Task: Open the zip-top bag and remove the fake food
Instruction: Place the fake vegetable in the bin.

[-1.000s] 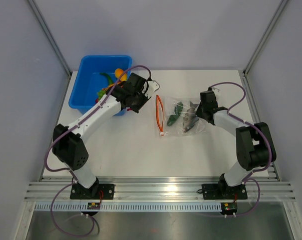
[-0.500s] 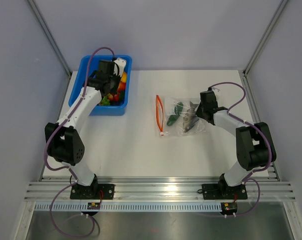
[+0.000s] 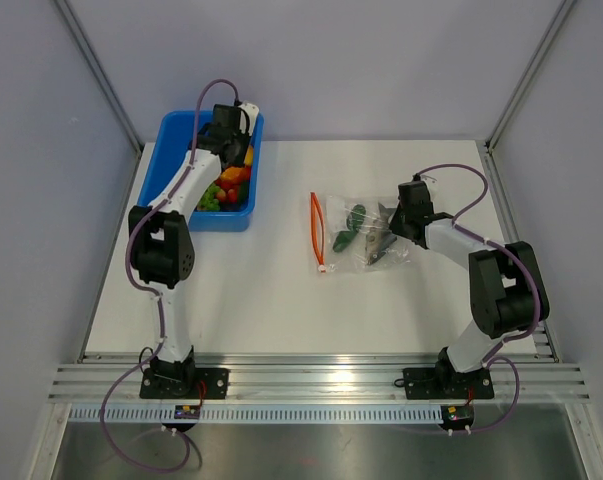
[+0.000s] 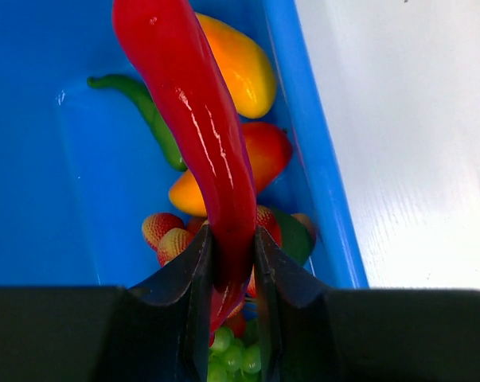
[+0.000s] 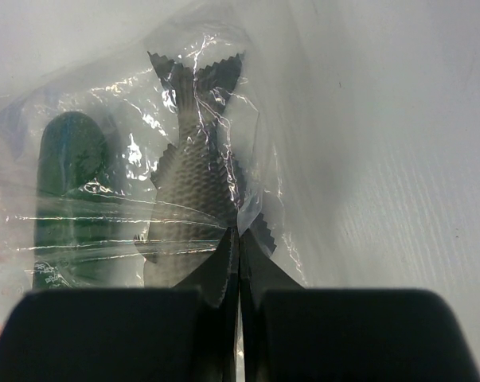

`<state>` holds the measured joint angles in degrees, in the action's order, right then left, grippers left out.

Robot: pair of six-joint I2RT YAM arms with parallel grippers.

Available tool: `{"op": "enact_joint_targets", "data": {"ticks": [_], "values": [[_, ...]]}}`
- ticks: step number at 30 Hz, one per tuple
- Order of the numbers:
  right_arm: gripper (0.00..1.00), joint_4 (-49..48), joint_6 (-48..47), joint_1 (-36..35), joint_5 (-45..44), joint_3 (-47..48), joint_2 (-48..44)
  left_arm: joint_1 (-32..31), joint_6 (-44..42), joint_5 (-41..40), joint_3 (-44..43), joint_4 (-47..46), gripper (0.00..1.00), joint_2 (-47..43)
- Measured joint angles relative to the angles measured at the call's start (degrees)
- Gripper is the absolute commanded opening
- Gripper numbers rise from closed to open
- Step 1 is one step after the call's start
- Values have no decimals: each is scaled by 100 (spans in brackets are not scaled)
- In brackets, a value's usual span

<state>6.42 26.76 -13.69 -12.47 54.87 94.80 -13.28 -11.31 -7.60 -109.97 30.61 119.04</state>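
Left wrist view, centre: my left gripper (image 4: 232, 240) grasps red chili (image 4: 188, 103) over blue tub (image 4: 33, 183); my right gripper (image 5: 238, 239) pinches zip-top bag (image 5: 275, 143).

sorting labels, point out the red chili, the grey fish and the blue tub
red chili (image 4: 193, 119), left wrist view, middle of its body
grey fish (image 5: 196, 181), right wrist view, scaly middle of its body
blue tub (image 3: 169, 188), top view, bare floor at left

White tabletop (image 3: 281, 310) fills mid-frame, plain grey walls (image 3: 311, 60) on three sides (aluminium struts (image 3: 96, 70) in upper corners). Slotted aluminium rail (image 3: 321, 380) along bottom edge. Even, soft light.
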Motion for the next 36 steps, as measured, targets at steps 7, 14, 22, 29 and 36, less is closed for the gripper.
{"op": "enact_joint_targets", "data": {"ticks": [7, 14, 22, 29, 36], "values": [[0, -13, 33, 0, -28, -2, 0, 81, 140, -61, -24, -44, 48, 168], [0, -66, 68, 0, -28, -50, -24, 118, 216, -46, 616, -509, 99, 85], [0, -138, 66, 0, 11, -151, -133, 151, 205, 9, 1860, -1025, 99, -708], [0, -140, 33, 0, 20, -151, -131, -188, 293, 420, 3130, -1869, 96, -2173], [0, -109, 26, 0, 13, -118, -116, -1158, 293, 741, 3987, -2516, 92, -2662]]}}
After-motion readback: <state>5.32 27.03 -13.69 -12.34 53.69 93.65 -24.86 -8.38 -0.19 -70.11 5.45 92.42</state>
